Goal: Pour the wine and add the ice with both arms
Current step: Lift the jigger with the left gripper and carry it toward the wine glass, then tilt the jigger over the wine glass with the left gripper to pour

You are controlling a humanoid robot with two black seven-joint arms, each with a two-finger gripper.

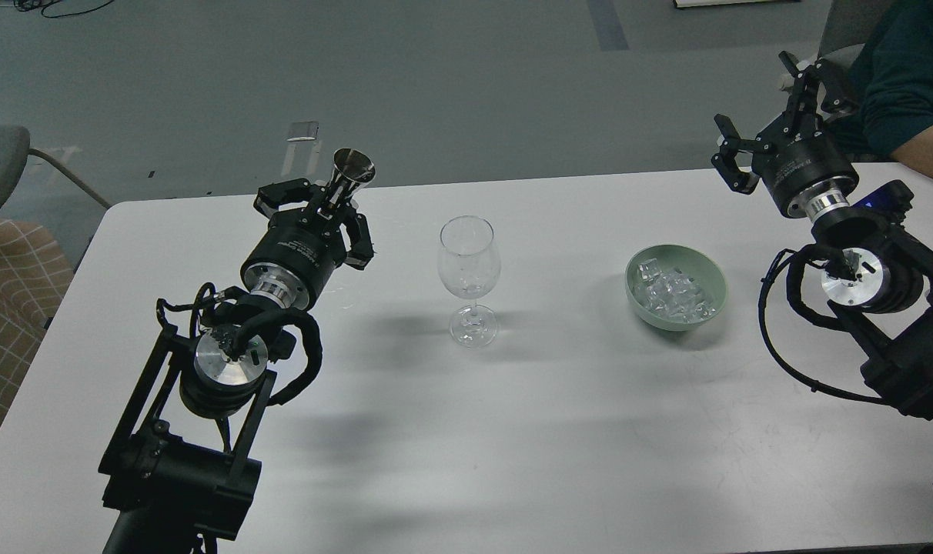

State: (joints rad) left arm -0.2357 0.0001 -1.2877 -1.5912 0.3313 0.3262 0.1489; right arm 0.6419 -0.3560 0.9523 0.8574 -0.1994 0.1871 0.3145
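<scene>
Clamped jaws on the left gripper (337, 201) grasp a small metal cup (351, 171), dark and flared, tilted with its mouth up and toward the far edge. Its shiny inner wall can be seen inside the rim. The right gripper (767, 104) has its jaws spread wide and bare, raised near the far right corner.

The ice (670, 292) lies heaped in a pale green bowl (705, 269) right of the bench's middle, well apart from both grippers. Left of the bowl, near the middle of the bench, stands an upright stemmed glass (469, 265); it looks clear, with no liquid to be made out. The cup is held left of the glass and toward the far edge, apart from its rim.

The left arm (228, 362) rises from the near left corner over the white bench (513, 446); the right arm (867, 277) comes in along the right edge. A person's teal sleeve (897, 85) shows beyond the far right corner, just behind the right gripper.
</scene>
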